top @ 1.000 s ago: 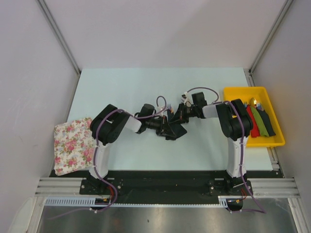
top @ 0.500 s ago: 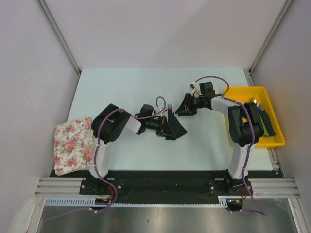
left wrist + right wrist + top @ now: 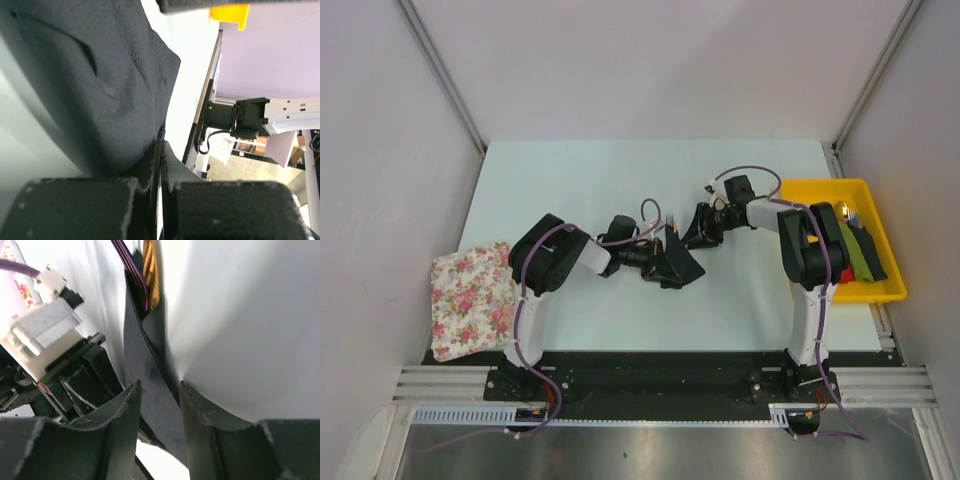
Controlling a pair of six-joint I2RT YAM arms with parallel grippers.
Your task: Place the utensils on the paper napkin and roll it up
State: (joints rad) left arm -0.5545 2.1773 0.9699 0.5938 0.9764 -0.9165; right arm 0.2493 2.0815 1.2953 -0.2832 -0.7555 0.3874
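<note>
The right gripper [image 3: 704, 228] has been brought back in from the yellow tray [image 3: 825, 184] since half a second ago, and its jaws have been let apart. The paper napkin [image 3: 682, 266] is found well to the left of the yellow tray, folded over into a loose black wedge. The utensils [image 3: 669, 221] are tucked inside it, with their tips showing. On the side away from the yellow tray, the left gripper [image 3: 660, 262] is clamped tight on the napkin's edge.

In the right wrist view a raised edge of the sheet is seen standing in the gap between the parted jaws, not yet pinched.

The rolling step is judged to be in hand, at a re-grip. Next, that free edge would need to be closed on and turned over the utensils while the fold is pinned by the left. A gentle pull is called for, as thin paper may tear and the cutlery may slide out.
</note>
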